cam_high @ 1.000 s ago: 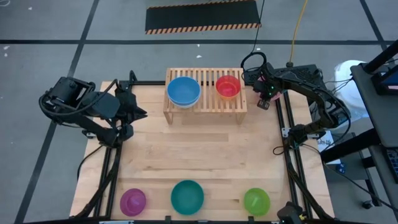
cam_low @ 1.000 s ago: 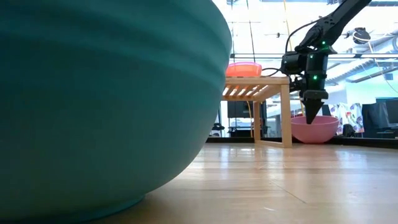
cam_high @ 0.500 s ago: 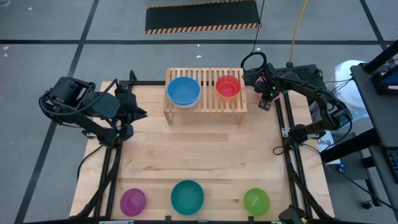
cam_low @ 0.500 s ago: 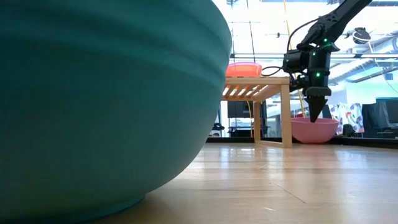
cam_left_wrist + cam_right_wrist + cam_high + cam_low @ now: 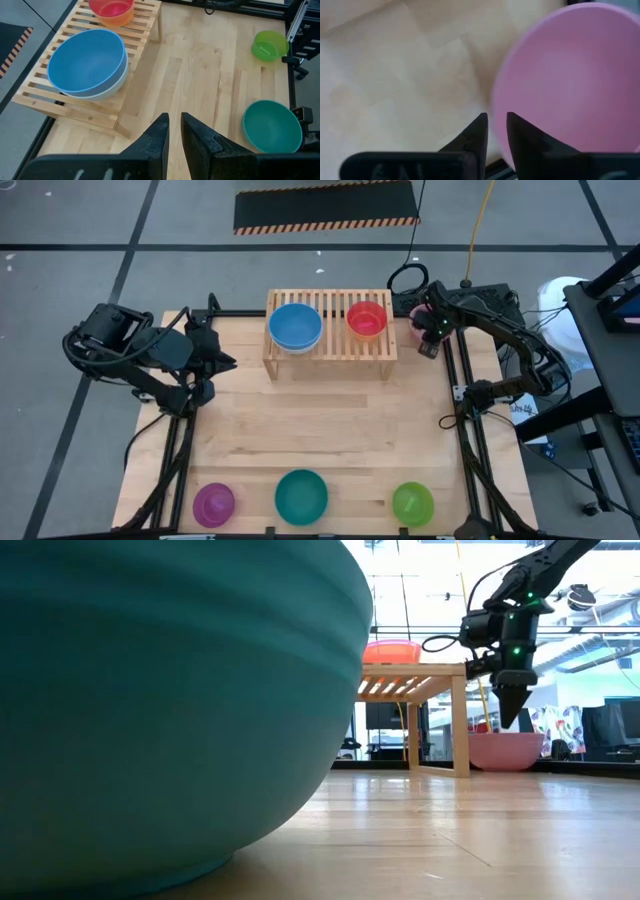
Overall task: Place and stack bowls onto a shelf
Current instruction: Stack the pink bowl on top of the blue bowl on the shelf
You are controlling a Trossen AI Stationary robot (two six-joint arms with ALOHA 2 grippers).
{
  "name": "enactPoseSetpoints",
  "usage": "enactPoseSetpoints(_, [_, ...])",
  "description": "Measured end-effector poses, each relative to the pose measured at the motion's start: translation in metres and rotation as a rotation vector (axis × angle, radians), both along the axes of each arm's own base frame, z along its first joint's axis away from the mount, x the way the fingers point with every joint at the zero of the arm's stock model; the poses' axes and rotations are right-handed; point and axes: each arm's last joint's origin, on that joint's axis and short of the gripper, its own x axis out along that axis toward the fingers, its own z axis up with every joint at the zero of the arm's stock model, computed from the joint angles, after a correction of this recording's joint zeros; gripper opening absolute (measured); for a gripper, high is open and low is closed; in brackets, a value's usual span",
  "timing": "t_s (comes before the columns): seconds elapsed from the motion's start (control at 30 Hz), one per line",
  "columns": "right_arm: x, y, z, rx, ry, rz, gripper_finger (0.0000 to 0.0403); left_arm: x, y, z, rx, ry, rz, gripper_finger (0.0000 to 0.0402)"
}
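The light-wood shelf stands at the table's far edge. On its slats a blue bowl sits nested in a white one, and a red bowl is nested in a yellowish one. A pink bowl rests on its base on the table, right of the shelf. My right gripper, slightly open and pointing down, hovers just above the rim of the pink bowl. My left gripper, slightly open, waits at the table's left edge. The purple bowl, teal bowl and green bowl sit along the near edge.
The teal bowl fills most of the low view. The shelf's right leg stands close beside the pink bowl. A black frame rail runs along the table's right edge. Bare wood lies between the shelf and the near row of bowls.
My right gripper has risen a little from the pink bowl's rim and drifted toward the table's right edge, staying pointed down. The bowl has stayed where it was.
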Motion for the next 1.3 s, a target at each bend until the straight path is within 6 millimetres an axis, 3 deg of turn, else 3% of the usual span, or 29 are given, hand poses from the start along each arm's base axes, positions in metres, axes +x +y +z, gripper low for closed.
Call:
enactPoseSetpoints(0.17, [-0.001, 0.004, -0.001, 0.05, -0.007, 0.081, 0.0074, 0.0, 0.0, 0.0, 0.0, 0.0, 0.0, 0.0056])
enactPoseSetpoints(0.33, [0.0, 0.0, 0.0, -0.009, 0.015, 0.076, 0.0074, 0.0, 0.0, 0.0, 0.0, 0.0, 0.0, 0.0056])
enactPoseSetpoints(0.77, [-0.001, 0.002, -0.001, 0.029, 0.003, 0.084, 0.0075, 0.0, 0.0, 0.0, 0.0, 0.0, 0.0, 0.0056])
enactPoseSetpoints(1.03, [0.002, -0.005, -0.014, 0.077, 0.038, 0.096, 0.0075, 0.0, 0.0, 0.0, 0.0, 0.0, 0.0, 0.0056])
enactPoseSetpoints(1.3, [0.004, -0.012, -0.013, -0.012, 0.047, 0.091, 0.0075, 0.0, 0.0, 0.0, -0.006, -0.001, 0.006, 0.0056])
